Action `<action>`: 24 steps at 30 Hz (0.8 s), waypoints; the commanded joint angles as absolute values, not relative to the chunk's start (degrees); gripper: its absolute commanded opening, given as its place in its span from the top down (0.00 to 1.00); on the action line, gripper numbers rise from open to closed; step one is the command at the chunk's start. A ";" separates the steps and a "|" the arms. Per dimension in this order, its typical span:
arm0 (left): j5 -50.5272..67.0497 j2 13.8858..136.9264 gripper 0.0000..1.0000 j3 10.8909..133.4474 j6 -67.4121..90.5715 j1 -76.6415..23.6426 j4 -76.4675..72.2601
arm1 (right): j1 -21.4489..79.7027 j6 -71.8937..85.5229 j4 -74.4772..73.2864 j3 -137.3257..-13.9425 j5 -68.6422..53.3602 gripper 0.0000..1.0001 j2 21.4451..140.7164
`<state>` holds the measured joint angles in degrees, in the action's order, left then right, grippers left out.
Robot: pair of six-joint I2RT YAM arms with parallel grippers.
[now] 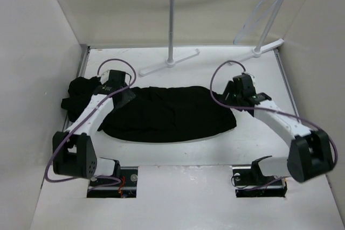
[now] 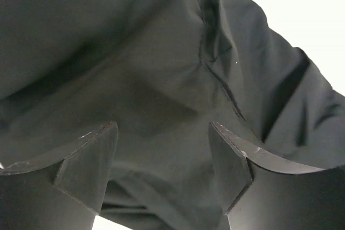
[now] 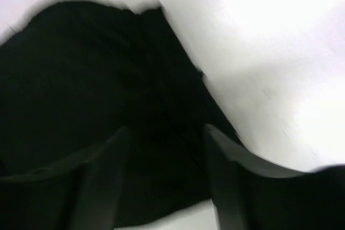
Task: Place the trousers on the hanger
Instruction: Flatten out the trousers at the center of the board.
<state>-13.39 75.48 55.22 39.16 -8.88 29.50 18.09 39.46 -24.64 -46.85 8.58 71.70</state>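
Observation:
The black trousers (image 1: 167, 114) lie spread across the middle of the white table, bunched at the left. The pale hanger (image 1: 257, 19) hangs from the rack's bar at the top right. My left gripper (image 1: 125, 96) is open over the trousers' left part; in the left wrist view (image 2: 163, 157) black fabric (image 2: 161, 68) fills the space between and beyond the fingers. My right gripper (image 1: 230, 100) is open at the trousers' right end; in the right wrist view (image 3: 167, 154) its fingers straddle the fabric edge (image 3: 108, 90).
The white tube garment rack (image 1: 172, 20) stands at the back with its feet (image 1: 168, 63) on the table. White walls close in the left, right and back sides. Purple cables loop over both arms.

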 commanded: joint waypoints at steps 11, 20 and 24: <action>-18.46 94.55 0.27 63.19 34.10 -7.69 18.81 | 18.93 37.00 -13.62 -67.85 6.15 0.50 103.00; -14.95 96.87 0.94 70.72 36.56 -7.51 18.19 | 19.03 38.41 -13.35 -71.27 11.33 0.99 94.42; -14.06 94.14 0.96 81.01 36.83 -8.04 21.43 | 17.89 37.71 -13.88 -73.30 13.70 1.00 85.63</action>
